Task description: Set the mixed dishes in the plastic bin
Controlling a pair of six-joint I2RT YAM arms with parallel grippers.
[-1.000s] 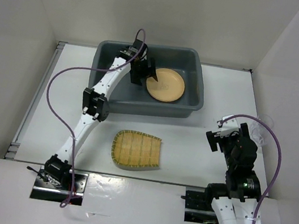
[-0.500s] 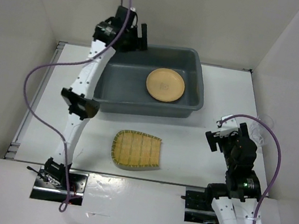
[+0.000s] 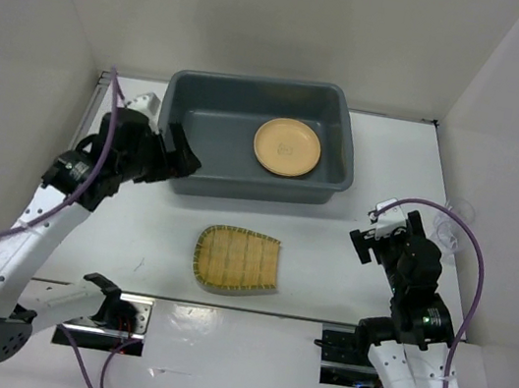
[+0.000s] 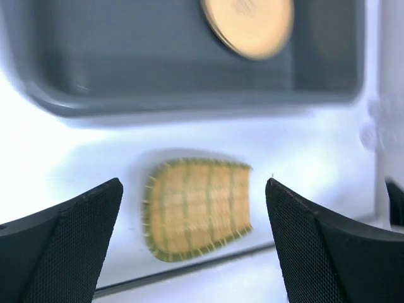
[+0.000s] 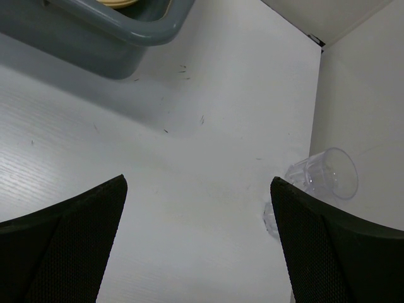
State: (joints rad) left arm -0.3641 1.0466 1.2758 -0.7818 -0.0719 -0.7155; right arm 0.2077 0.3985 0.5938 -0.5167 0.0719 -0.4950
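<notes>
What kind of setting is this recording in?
Probably a lab test cell: plain white panels enclose a white table, with a grey bin and woven tray staged on it.

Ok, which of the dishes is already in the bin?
The round yellow plate, lying flat inside the grey bin. The woven tray and a clear cup are out on the table.

Left arm (image 3: 36, 217) doubles back from an elbow low at the near-left corner of the counter (image 3: 363, 172) and reaches up along the left edge. The left tool (image 3: 175, 152) hangs in the air, jaws spread wide and empty. Right arm (image 3: 418, 290) stands folded over the near-right corner, the right tool (image 3: 369, 235) also gaping, holding nothing.
</notes>
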